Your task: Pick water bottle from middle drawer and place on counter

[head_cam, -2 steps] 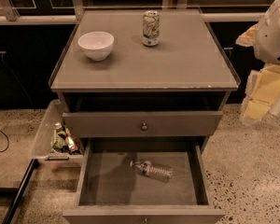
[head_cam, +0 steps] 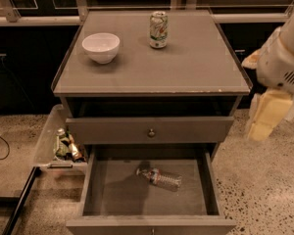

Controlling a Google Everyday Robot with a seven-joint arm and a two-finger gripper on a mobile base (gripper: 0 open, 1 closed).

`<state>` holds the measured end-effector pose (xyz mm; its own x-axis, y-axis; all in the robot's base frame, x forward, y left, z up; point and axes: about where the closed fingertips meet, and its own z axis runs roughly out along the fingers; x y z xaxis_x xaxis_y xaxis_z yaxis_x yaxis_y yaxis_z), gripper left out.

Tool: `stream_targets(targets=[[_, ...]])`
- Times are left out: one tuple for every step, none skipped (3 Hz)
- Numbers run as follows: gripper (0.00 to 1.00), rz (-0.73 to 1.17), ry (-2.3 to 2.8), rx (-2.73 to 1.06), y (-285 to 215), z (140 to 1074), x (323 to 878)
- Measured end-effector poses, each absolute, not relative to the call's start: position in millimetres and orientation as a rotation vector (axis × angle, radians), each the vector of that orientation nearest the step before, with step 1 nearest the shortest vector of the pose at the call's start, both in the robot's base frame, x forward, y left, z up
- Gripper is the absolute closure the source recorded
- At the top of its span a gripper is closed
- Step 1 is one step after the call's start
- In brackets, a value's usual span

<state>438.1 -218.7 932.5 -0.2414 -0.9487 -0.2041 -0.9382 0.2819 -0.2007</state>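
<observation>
Nearest, below the counter's (head_cam: 196, 67) chipped front edge, the middle drawer (head_cam: 112, 199) stands pulled far out, and its floor is bare except for one thing. The water bottle (head_cam: 159, 178) lies there on its side, under the middle of the counter's front edge and a little right of it. Its cap end points toward the counter's left side.

Further back, directly beneath the counter's front edge, a shallower drawer (head_cam: 186, 129) sits pushed in, with its small round knob (head_cam: 151, 132) at the centre. Off the counter's left side and lower down, a pale side tray (head_cam: 46, 143) sticks out, holding a cluster of small dark bottles (head_cam: 66, 146).

My gripper (head_cam: 263, 119) hangs beyond the counter's right front corner, outside its rim and higher than its surface. It is well apart from the bottle and touches nothing. It is open, and I see nothing held in it.

On the counter, a white bowl (head_cam: 101, 47) sits upright toward the left side. Behind it, about midway between the front and back edges and about mid-width, a green-white soda can (head_cam: 158, 29) stands upright.
</observation>
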Motion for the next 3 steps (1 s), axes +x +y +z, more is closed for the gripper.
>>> stream_targets(targets=[[0.00,0.027,2.316,-1.756,-219.8,856.6,432.5],[0.00,0.082,2.317,-1.804,-213.4,788.3,428.3],[0.00,0.144,2.319,-1.871,-206.4,717.8,425.4]])
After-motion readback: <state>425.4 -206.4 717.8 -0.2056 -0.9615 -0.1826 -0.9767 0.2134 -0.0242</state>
